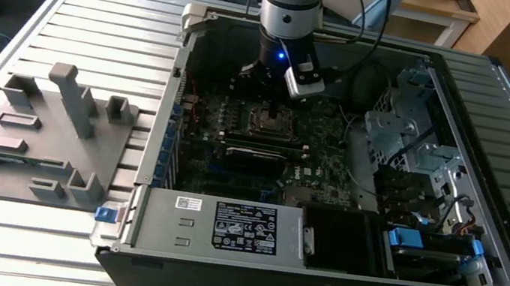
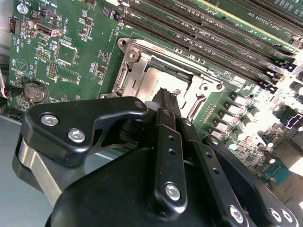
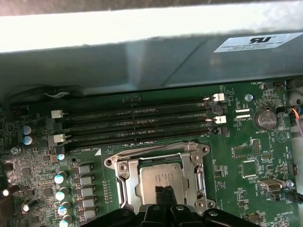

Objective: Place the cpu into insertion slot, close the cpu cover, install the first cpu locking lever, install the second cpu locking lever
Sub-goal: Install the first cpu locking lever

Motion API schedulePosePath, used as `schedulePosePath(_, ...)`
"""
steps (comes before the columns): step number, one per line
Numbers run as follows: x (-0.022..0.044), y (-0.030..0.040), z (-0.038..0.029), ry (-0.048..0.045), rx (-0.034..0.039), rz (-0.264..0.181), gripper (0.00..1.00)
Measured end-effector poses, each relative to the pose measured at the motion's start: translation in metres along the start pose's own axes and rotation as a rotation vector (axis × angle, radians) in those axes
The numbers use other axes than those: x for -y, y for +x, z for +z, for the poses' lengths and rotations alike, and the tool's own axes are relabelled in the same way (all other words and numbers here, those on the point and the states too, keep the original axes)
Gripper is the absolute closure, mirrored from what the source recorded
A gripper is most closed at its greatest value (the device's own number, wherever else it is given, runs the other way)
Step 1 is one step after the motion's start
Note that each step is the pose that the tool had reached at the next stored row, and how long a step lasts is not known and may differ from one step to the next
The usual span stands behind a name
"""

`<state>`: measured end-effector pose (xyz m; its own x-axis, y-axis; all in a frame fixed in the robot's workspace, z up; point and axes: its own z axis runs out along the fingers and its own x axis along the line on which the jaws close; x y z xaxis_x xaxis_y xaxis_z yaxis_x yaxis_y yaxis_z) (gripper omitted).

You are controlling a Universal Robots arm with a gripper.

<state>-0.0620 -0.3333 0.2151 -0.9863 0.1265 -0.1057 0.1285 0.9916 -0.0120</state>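
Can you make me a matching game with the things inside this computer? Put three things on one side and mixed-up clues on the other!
Things:
1. cpu
2. cpu cover
3. coin battery

Clues:
A. round and silvery, on the green board
B. silvery metal frame lying around the chip
C. flat grey square sitting in the socket, with the gripper just above it

Pairs: 1-C, 2-B, 3-A
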Motion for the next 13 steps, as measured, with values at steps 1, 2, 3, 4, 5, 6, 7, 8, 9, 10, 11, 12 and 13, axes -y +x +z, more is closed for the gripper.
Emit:
schedulePosePath(1, 0.0, 0.0, 0.0, 0.0, 0.0, 0.0, 0.9)
schedulePosePath(2, 0.0, -0.0002, 0.0001, 0.0, -0.0007, 0.0, 0.9)
schedulePosePath(3, -0.0001, -0.0005, 0.0001, 0.0002, -0.0024, 0.0, 0.9)
schedulePosePath(4, -0.0001, -0.0009, 0.0001, 0.0004, -0.0043, 0.0, 0.9)
schedulePosePath(5, -0.0001, -0.0011, 0.0001, 0.0007, -0.0055, 0.0, 0.9)
schedulePosePath(6, -0.0001, -0.0012, 0.0001, 0.0008, -0.0062, 0.0, 0.9)
schedulePosePath(7, -0.0002, -0.0013, 0.0001, 0.0009, -0.0065, 0.0, 0.9)
schedulePosePath(8, -0.0002, -0.0013, 0.0001, 0.0008, -0.0065, 0.0, 0.9)
schedulePosePath(9, -0.0002, -0.0013, 0.0002, 0.0008, -0.0065, 0.0, 0.9)
schedulePosePath(10, -0.0002, -0.0013, 0.0001, 0.0008, -0.0066, 0.0, 0.9)
schedulePosePath(11, -0.0002, -0.0014, 0.0002, 0.0009, -0.0076, 0.0, 0.9)
schedulePosePath(12, -0.0003, -0.0017, 0.0004, 0.0019, -0.0165, -0.001, 0.9)
schedulePosePath(13, -0.0003, -0.0018, 0.0004, 0.0033, -0.0266, -0.001, 0.9)
